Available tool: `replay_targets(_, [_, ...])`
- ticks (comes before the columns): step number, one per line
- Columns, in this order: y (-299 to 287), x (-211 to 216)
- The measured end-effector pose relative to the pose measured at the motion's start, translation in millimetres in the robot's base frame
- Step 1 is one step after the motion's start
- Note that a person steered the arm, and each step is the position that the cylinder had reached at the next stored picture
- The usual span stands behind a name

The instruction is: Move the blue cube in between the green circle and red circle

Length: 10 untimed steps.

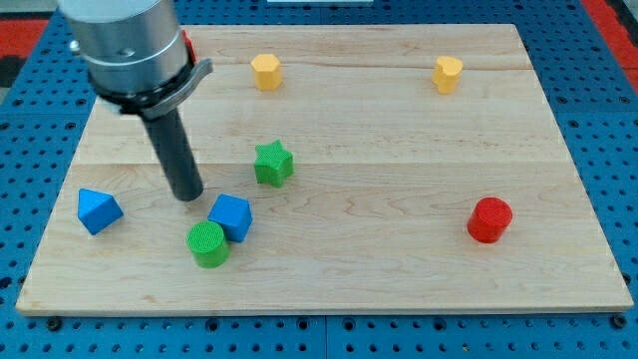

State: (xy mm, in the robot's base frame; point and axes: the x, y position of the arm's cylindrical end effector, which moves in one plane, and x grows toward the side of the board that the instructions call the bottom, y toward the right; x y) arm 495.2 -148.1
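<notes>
The blue cube [231, 216] lies at the view's lower left, touching the green circle [208, 244] just below and left of it. The red circle [489, 219] stands far off at the view's right. My tip [188, 194] rests on the board just left of and slightly above the blue cube, with a small gap to it. The rod rises from there to the arm's grey body at the view's top left.
A green star [273, 164] sits above and right of the blue cube. A blue triangular block [99, 210] lies at the left edge. Two yellow blocks [266, 72] [448, 74] stand near the top. A red block [186, 45] peeks from behind the arm.
</notes>
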Motion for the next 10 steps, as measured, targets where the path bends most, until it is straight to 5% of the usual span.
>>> replay_targets(2, [94,25])
replay_targets(3, [96,67])
replay_targets(8, [66,124])
replay_targets(9, [154,120])
replay_targets(10, [175,109])
